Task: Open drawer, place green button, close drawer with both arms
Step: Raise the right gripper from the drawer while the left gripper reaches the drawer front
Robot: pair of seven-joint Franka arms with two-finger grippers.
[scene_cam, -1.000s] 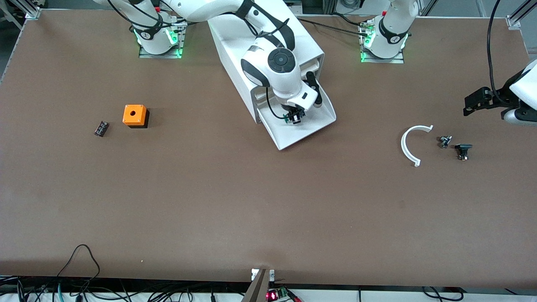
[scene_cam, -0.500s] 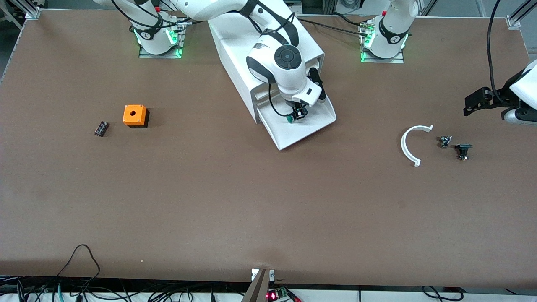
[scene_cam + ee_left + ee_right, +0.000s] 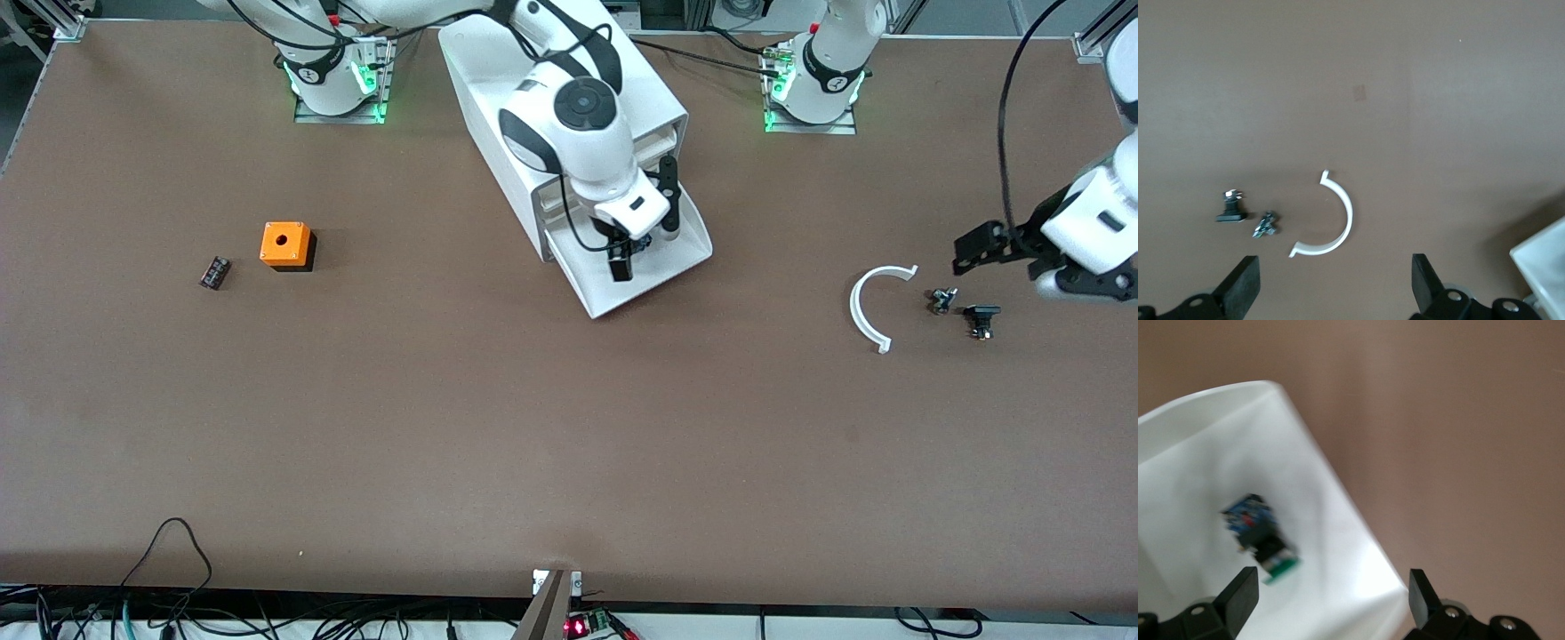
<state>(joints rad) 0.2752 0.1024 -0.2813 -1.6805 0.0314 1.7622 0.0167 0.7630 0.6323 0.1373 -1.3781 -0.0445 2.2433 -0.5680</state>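
Arms: two white jointed arms with black bands, bases along the upper edge of the front view.
Right claw [image 3: 642, 253]: just right of centre in the upper part of the front view, above the open drawer; its two black fingers [image 3: 1241, 597] stand apart with nothing between them.
Left claw [image 3: 971, 252]: at the right edge of the front view, above the tabletop [image 3: 498, 427] over the loose small parts; fingers [image 3: 1245, 287] spread wide, holding nothing.
Drawer [image 3: 662, 271]: one pulled out of the cabinet [image 3: 498, 98]; wide, shallow, smooth white plastic with a raised rim.
Button [image 3: 1261, 537]: one, lying on its side on the drawer's white floor, below the right claw; a round green cap on a dark blue-black blocky body, blurred in the right wrist view; hidden by the claw in the front view.
Cabinet: one, a large white box near upper centre.
Orange box [image 3: 285, 244]: one, a cube with a round hole on top, left part of the front view.
Ribbed block [image 3: 214, 272]: one, small and black, beside the orange box.
White arc [image 3: 869, 307]: one thin half-ring, flat on the tabletop, right of centre.
Small dark parts: two, [image 3: 942, 300] and [image 3: 981, 318], just beside the arc.
Tabletop: brown, matte.
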